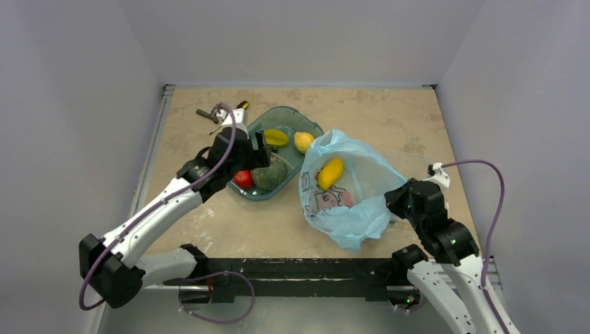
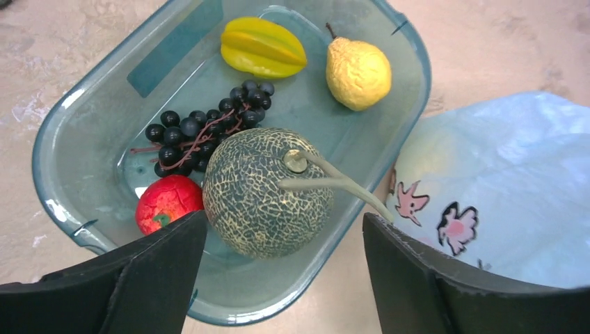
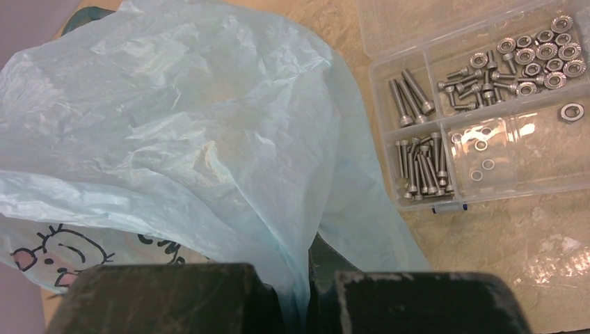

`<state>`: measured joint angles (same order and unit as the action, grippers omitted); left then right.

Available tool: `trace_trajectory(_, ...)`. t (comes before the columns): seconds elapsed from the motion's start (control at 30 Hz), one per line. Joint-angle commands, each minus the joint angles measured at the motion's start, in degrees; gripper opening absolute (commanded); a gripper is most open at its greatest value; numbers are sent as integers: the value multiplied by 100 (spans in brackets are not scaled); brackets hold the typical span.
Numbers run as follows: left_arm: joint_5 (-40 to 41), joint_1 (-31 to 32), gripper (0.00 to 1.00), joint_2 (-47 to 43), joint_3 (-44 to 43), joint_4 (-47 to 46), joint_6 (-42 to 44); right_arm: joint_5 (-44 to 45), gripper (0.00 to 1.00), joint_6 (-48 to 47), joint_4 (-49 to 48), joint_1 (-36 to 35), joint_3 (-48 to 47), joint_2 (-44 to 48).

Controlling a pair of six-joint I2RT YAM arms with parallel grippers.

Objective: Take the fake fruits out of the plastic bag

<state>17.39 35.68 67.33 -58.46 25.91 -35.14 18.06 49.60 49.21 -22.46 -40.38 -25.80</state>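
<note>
The large dull-green netted fruit (image 1: pixel 270 175) lies in the teal tray (image 1: pixel 306 125); the left wrist view shows it (image 2: pixel 268 191) just beyond my fingers. My left gripper (image 1: pixel 256 154) is open and empty above it. The yellow mango-like fruit (image 1: pixel 330 172) lies inside the light-blue plastic bag (image 1: pixel 358 209), which stands open beside the tray. My right gripper (image 1: pixel 395 202) is shut on a fold of the bag (image 3: pixel 209 139) at its right side. The pink cartoon print (image 2: pixel 456 226) faces the left gripper.
The tray also holds a star fruit (image 2: pixel 262 46), a yellow pear (image 2: pixel 357 71), black grapes (image 2: pixel 202 129) and a red fruit (image 2: pixel 167 202). A clear box of screws and nuts (image 3: pixel 487 104) lies right of the bag. A tool (image 1: pixel 209 115) lies at the far left.
</note>
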Motion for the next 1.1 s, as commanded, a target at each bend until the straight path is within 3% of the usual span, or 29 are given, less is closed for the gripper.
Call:
trace_trajectory(0.0,-290,-31,84,-818,74,-73,183,-40,0,-69,-212,-13,-51,3)
trace_trajectory(0.23,-2352,36,82,-1401,415,-633,166,-94,0,-97,-244,-10,-28,23)
trace_trajectory(0.3,-2549,339,79,-1470,536,-924,27,-114,0,-115,-260,-13,-31,14)
trace_trajectory(0.5,-1348,2698,79,-1327,803,-2039,321,-126,0,-120,-261,-13,-31,20)
trace_trajectory(0.6,-694,3488,74,-773,756,-2704,729,-89,0,-117,-220,-13,-70,55)
trace_trajectory(0.8,-269,3732,70,967,-449,-2233,854,-74,0,-200,63,-13,-207,60)
trace_trajectory(1.07,-580,3635,46,2514,-1579,-1810,431,-58,0,-102,130,-13,-285,86)
